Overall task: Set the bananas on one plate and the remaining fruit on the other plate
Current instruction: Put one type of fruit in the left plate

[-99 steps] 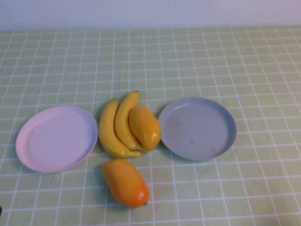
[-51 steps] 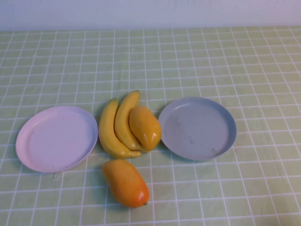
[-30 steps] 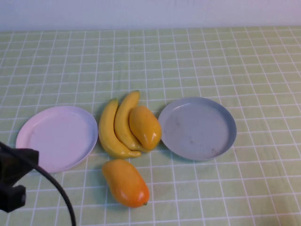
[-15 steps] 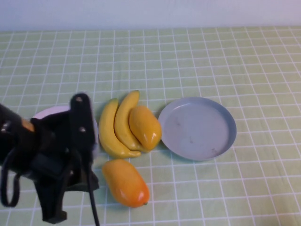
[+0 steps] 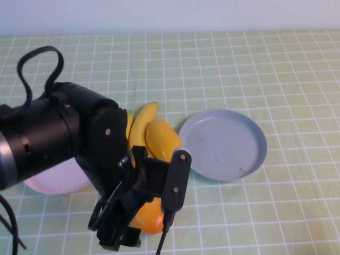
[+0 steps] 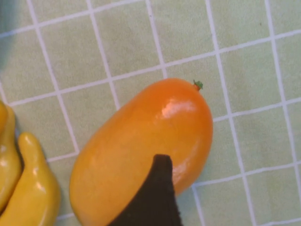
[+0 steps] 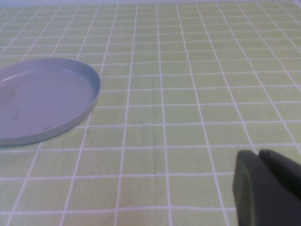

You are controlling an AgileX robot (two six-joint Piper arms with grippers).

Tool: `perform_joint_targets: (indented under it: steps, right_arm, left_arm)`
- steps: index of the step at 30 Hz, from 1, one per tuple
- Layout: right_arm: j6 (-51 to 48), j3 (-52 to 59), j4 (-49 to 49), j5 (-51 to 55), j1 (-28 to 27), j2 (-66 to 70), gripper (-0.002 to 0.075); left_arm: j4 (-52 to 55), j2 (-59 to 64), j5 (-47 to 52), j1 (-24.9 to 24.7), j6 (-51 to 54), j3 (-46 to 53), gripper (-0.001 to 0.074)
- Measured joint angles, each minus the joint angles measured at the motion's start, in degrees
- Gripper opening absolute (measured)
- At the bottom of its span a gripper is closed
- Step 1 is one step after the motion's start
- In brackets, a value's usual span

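My left gripper [image 5: 125,226] hovers over the near mango [image 6: 141,150], lined up to lift it.

I come in from above because this mango lies alone on the tabletop [image 5: 297,79], clear of the bananas [image 5: 139,125] and the second mango [image 5: 159,141] between the pink plate [image 5: 53,178] and the grey-blue plate [image 5: 223,144]. Its long axis runs diagonally, stem tip pointing towards me and my right. My left gripper is open, though I cannot tell how far; the right gripper [image 7: 268,188], shut and empty, sits parked low beside the grey-blue plate.
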Motion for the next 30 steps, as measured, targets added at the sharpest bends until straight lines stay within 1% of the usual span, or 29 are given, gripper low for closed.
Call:
perform_joint_targets:
  steps: [2,12,17,24,30]
  right_arm:
    - [0.0,0.0,0.0,0.0,0.0,0.0,-0.0017]
    - [0.0,0.0,0.0,0.0,0.0,0.0,-0.0017]
    - [0.0,0.0,0.0,0.0,0.0,0.0,-0.0017]
    - [0.0,0.0,0.0,0.0,0.0,0.0,-0.0017]
    - [0.0,0.0,0.0,0.0,0.0,0.0,-0.0017]
  left_arm:
    - [1.2,0.7,-0.5,-0.7,1.2,-0.1,0.0667]
    - [3.2,3.1,-5.4,-1.0,11.3,-0.2,0.0668]
    - [3.9,3.7,-6.3,-1.0,14.4,-0.2,0.0668]
    - [7.3,5.5,-6.9,-1.0,15.1,-0.2,0.0668]
    - [7.9,7.1,-7.2,-1.0,15.5,0.4,0.0668]
